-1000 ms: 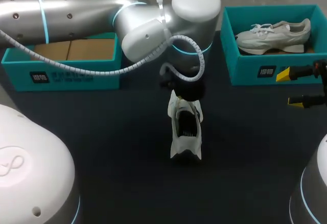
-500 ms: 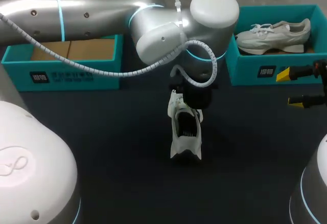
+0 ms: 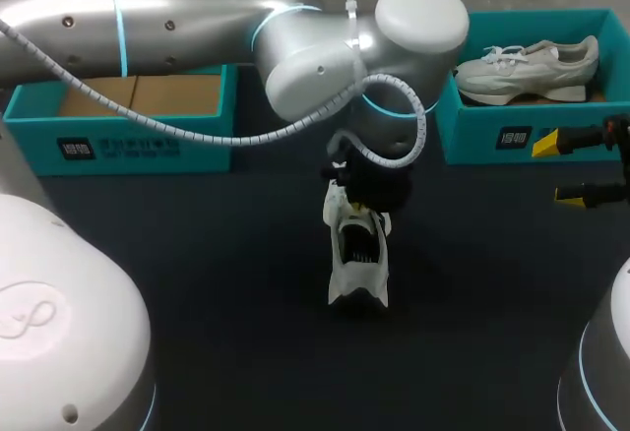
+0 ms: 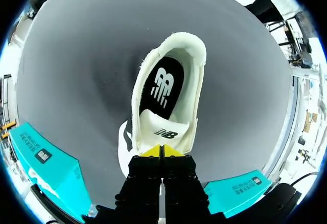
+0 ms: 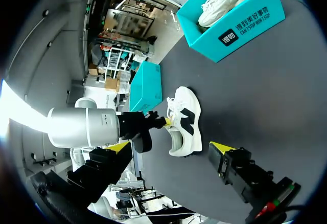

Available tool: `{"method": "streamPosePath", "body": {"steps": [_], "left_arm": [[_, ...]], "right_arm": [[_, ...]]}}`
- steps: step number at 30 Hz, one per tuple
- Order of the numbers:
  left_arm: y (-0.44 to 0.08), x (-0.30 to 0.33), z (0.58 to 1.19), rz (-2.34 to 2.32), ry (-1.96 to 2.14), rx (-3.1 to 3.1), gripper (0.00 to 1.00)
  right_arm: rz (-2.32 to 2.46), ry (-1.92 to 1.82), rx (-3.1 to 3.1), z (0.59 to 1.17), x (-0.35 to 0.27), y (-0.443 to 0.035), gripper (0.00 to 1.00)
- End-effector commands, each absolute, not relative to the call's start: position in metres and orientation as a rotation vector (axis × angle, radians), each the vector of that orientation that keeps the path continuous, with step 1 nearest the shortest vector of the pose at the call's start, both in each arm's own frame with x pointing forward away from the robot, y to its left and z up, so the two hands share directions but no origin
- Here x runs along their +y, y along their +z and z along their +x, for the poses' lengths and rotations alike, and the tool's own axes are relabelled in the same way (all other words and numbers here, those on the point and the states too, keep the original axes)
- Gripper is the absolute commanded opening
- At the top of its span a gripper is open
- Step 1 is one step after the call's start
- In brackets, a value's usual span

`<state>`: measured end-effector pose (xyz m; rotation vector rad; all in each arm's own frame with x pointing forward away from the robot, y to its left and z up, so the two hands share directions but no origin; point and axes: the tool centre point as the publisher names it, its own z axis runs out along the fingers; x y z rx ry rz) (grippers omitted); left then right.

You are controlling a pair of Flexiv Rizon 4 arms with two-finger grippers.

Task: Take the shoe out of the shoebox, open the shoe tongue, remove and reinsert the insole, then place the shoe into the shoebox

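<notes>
Your shoe [image 3: 356,254] is out, standing mid-scene on the table [image 3: 197,303]. The left gripper [image 4: 162,151] is pinched on the tongue [image 4: 161,131], and the right gripper [image 3: 557,167] hangs open at far right. The insole [image 4: 162,83] sits inside; opening, removal, reinsertion and boxing remain.

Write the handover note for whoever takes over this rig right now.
Left gripper: jaws closed at the tongue, apparently pinching it.
Right gripper: open, empty, at the right side of the table.
Shoe stands mid-table with the insole inside. Left shoebox shows no shoe; right shoebox holds a second shoe.
Done: shoe out of its box.
Left: open the tongue fully, pull and refit the insole, box the shoe.
</notes>
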<state>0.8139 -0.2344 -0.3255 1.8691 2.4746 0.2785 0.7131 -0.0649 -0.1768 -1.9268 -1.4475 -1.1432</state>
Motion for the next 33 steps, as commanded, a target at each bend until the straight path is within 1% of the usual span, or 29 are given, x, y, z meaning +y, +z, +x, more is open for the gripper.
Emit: {"method": "streamPosePath", "body": {"steps": [1,6,9,23,30,33], "left_arm": [[-0.317,-0.225,0.814,1.718,0.249,2.555,0.00],[-0.317,-0.224,0.809,1.358,0.144,2.737,0.00],[-0.312,-0.222,0.803,1.147,-0.033,2.808,0.00],[-0.312,-0.222,0.803,1.147,-0.033,2.808,0.00],[-0.302,-0.221,0.776,0.491,0.072,3.036,0.00],[-0.295,-0.218,0.768,0.312,0.066,3.053,0.00]], "right_arm": [[-1.930,-1.142,-1.448,0.712,-0.065,-0.177,1.00],[-1.930,-1.142,-1.448,0.712,-0.065,-0.177,1.00],[-1.930,-1.142,-1.448,0.712,-0.065,-0.177,1.00],[-1.930,-1.142,-1.448,0.712,-0.065,-0.177,1.00],[-1.930,-1.142,-1.448,0.712,-0.065,-0.177,1.00],[-1.930,-1.142,-1.448,0.712,-0.065,-0.177,1.00]]}}
